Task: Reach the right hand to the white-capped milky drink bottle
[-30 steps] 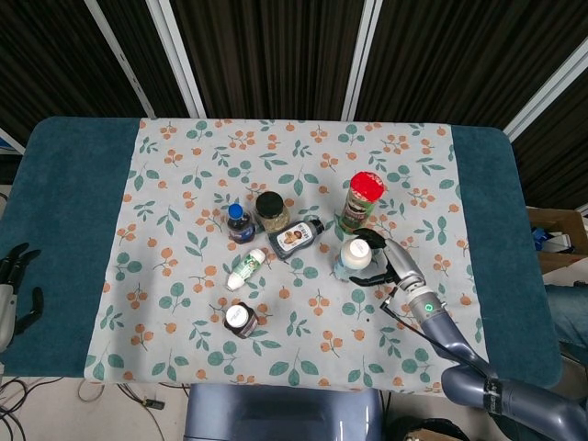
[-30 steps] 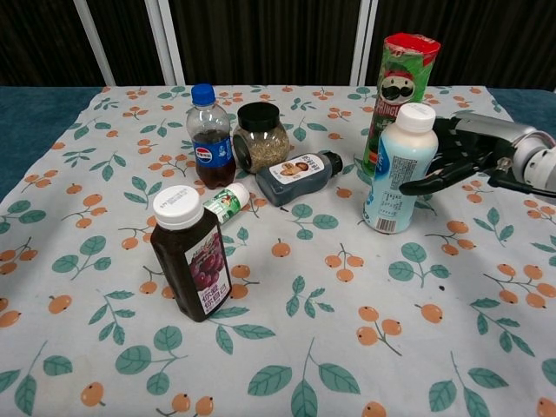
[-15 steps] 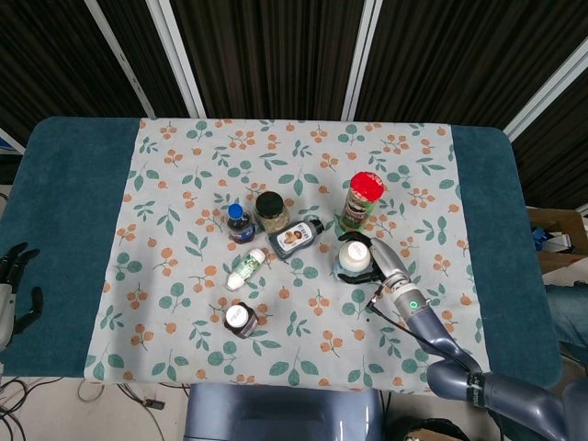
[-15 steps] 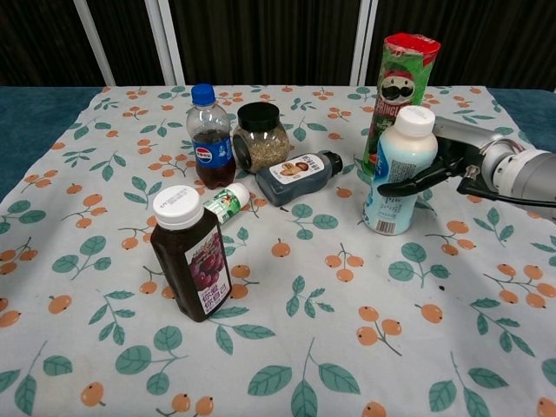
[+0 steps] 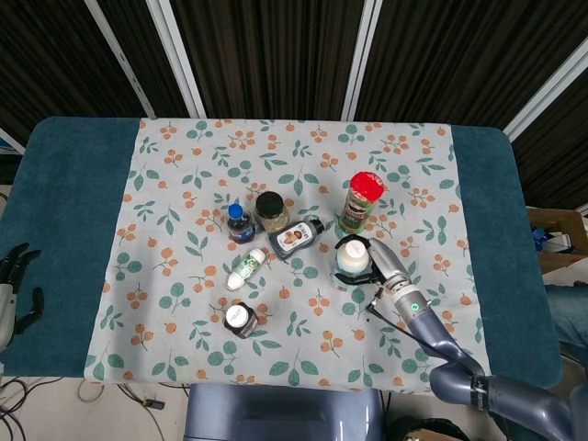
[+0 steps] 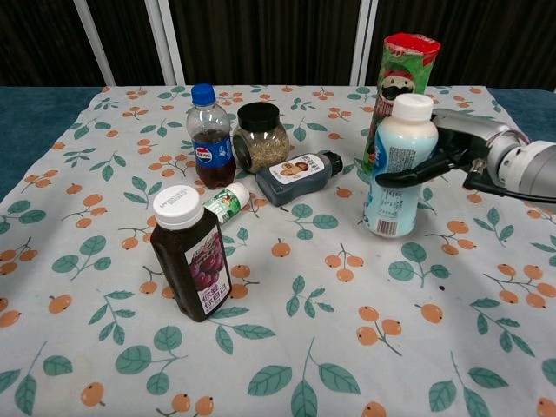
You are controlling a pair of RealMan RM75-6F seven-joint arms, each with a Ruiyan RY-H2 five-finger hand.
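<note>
Dark slatted panels back a teal table (image 5: 64, 184) spread with a leaf-and-orange-print cloth (image 6: 287, 347). Right of centre in the chest view, the right hand (image 6: 460, 152) wraps the milk bottle (image 6: 397, 165): one dark finger lies across the bottle's front at mid-height while the rest of the hand sits behind it, so it looks gripped, though how tight I cannot tell. The bottle stands upright on the cloth, just in front of the red-lidded crisp can (image 6: 400, 78). To its left a dark sauce bottle (image 6: 295, 176) lies on its side, near a black-lidded jar (image 6: 258, 135) and a cola bottle (image 6: 209, 137). Further left and nearer the camera stands a purple juice bottle (image 6: 189, 252), with a small green-labelled bottle (image 6: 224, 204) lying behind it. In the head view, the left hand (image 5: 11, 294) rests at the lower left edge, fingers spread, holding nothing.
</note>
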